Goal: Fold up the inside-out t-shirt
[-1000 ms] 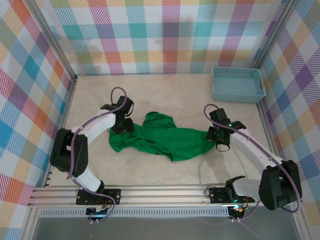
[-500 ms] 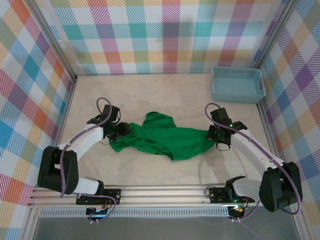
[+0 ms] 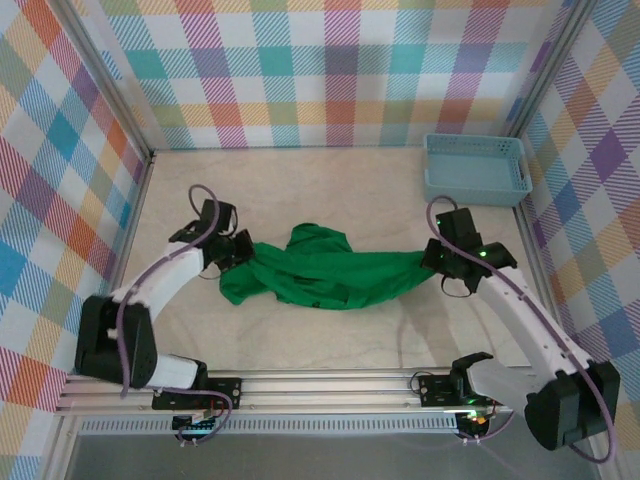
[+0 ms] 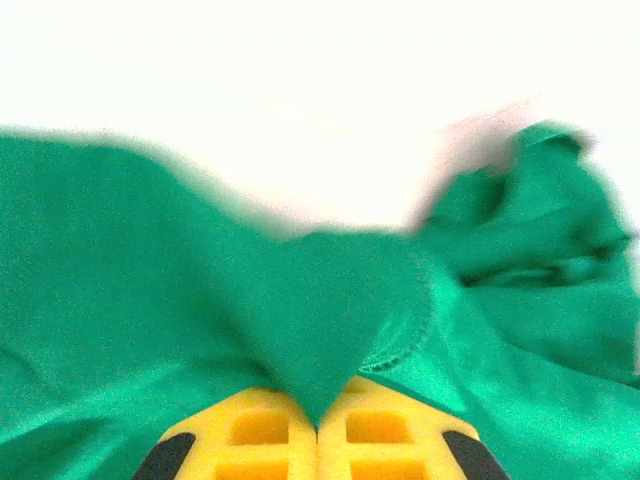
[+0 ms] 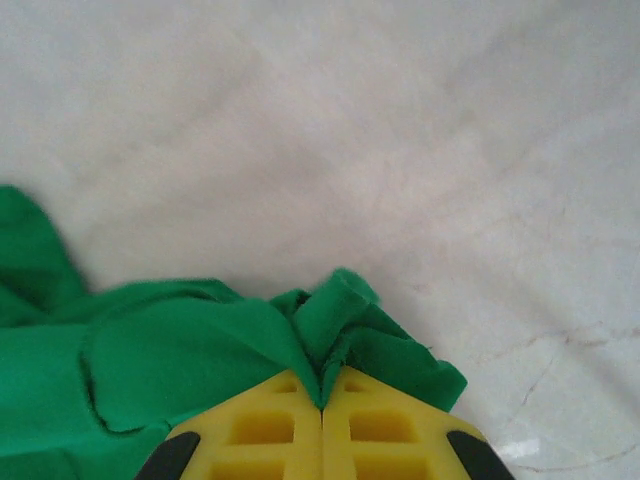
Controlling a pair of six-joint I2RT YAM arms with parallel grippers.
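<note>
Bright green soft cloth t-shirt, crumpled on pale tabletop; left gripper & right gripper pinched tight on opp. ends

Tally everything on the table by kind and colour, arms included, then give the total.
green t-shirt: 1
light blue basket: 1
robot arms: 2, the left arm and the right arm
Total: 4
</note>
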